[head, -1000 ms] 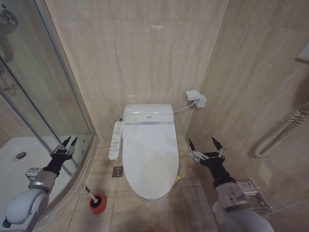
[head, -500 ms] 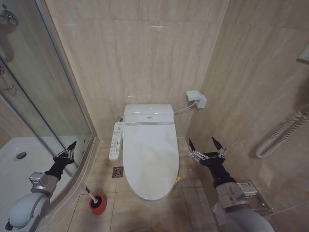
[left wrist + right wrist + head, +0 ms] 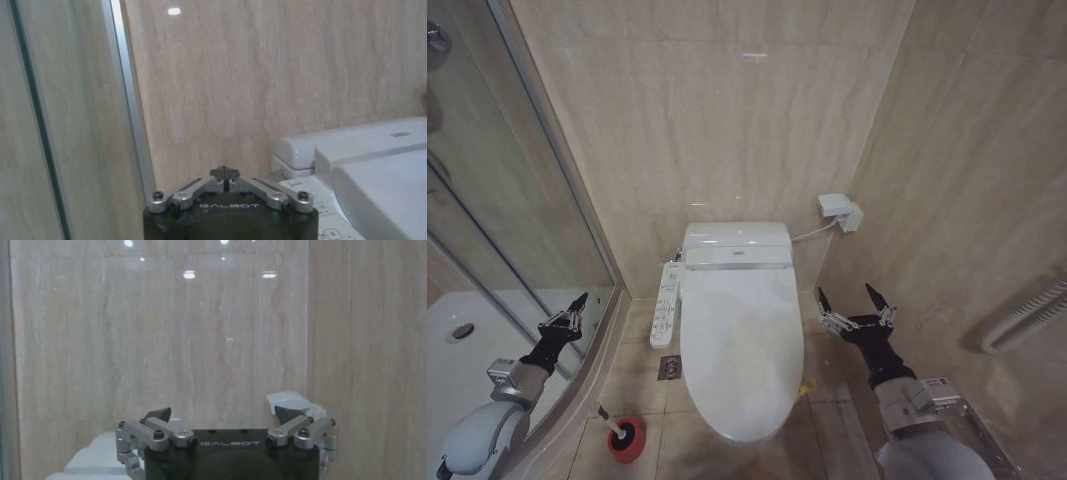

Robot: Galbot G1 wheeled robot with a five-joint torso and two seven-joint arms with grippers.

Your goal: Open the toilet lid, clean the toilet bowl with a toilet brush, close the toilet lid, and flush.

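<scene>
While the toilet lid (image 3: 743,345) lies closed over the bowl at centre, the left gripper (image 3: 569,311) hovers clenched by the shower glass (image 3: 487,200) at left; the right gripper (image 3: 856,302) hangs spread wide, right of the toilet. Near left on the floor, the toilet brush (image 3: 623,434) stands in its red holder

We are in a small bathroom, tiled in beige stone-look tiles on the walls (image 3: 717,110) and floor (image 3: 652,350). A white floor-standing toilet, its toilet lid (image 3: 741,345) down, stands against the back wall, with a white side control panel (image 3: 665,302) on one side. On our left runs the curved glass shower enclosure (image 3: 497,230) with its white shower tray (image 3: 457,350). The toilet brush (image 3: 621,433) sits in its red holder on the floor.
</scene>
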